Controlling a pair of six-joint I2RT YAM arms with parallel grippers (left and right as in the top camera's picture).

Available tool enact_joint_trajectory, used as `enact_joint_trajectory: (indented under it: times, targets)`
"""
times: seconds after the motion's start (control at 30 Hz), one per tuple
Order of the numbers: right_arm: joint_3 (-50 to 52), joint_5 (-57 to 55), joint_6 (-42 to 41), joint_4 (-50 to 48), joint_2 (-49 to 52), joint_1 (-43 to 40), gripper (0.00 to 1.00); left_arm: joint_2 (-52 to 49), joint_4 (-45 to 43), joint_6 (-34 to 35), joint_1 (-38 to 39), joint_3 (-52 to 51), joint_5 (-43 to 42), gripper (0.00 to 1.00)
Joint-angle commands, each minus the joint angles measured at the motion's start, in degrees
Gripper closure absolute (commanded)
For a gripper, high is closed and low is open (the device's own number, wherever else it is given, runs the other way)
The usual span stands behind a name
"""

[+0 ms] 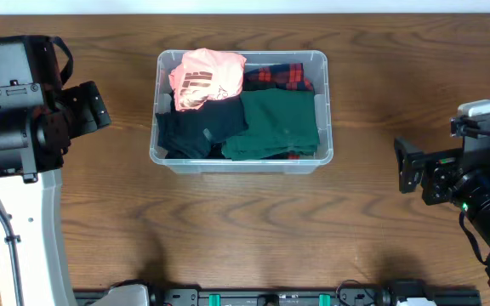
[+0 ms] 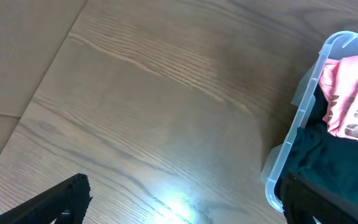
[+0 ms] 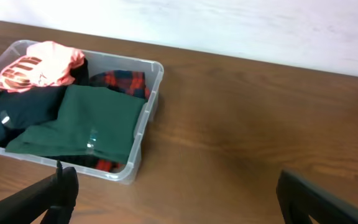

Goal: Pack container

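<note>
Overhead, the container (image 1: 238,165) sits mid-tabletop (image 1: 228,242), full of folded clothes, with a pink garment (image 1: 207,76) and a green garment (image 1: 279,123) on top. Expect it to be light and stiff, though its clear walls look slick and slightly flexible. Take it by the rolled rim at the short ends. Your left tool (image 1: 88,106) and right tool (image 1: 409,166) stand wide and empty, well apart on either side.

We count one container (image 1: 242,167). Four garments: pink garment (image 1: 207,76), red plaid garment (image 1: 281,76), black garment (image 1: 196,129), green garment (image 1: 281,123). Two claws: left claw (image 1: 99,106), right claw (image 1: 405,166). One counter (image 1: 398,68).
</note>
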State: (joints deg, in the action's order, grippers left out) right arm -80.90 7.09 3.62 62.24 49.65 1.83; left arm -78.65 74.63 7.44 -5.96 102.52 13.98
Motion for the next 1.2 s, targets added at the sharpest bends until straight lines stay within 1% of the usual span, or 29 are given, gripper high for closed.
enact_joint_trajectory:
  times: [0.0, 0.2, 0.33, 0.5, 0.6, 0.7, 0.93, 1.17]
  targets:
    - [0.07, 1.33, 0.72, -1.05, 0.07, -0.26, 0.01, 0.0, 0.15, -0.35, -0.24, 0.37, 0.87, 0.02]
    - [1.99, 2.16, 1.42, -2.21, -0.35, -0.26, 0.01, 0.0, 0.15, -0.35, -0.24, 0.37, 0.87, 0.02]
    - [8.15, 2.4, 1.42, -7.04, -3.39, -0.26, 0.01, 0.0, 0.17, -0.35, -0.24, 0.37, 0.87, 0.02]
    - [22.82, 5.9, 1.16, -17.0, -11.45, -0.26, 0.01, 0.0, 0.17, -0.35, -0.24, 0.37, 0.87, 0.02]
    - [30.34, 6.91, 1.16, -20.22, -16.83, -0.26, 0.01, 0.0, 0.17, -0.35, -0.24, 0.37, 0.87, 0.02]
    - [36.02, 6.88, 1.16, -20.9, -22.25, -0.26, 0.01, 0.0, 0.17, -0.35, -0.24, 0.37, 0.87, 0.02]
    - [44.78, 6.84, 1.18, -21.22, -31.36, -0.26, 0.01, 0.0, 0.15, -0.35, -0.24, 0.37, 0.87, 0.02]
    - [52.11, 6.91, 1.16, -24.2, -39.36, -0.26, 0.01, 0.0, 0.15, -0.35, -0.24, 0.37, 0.87, 0.02]
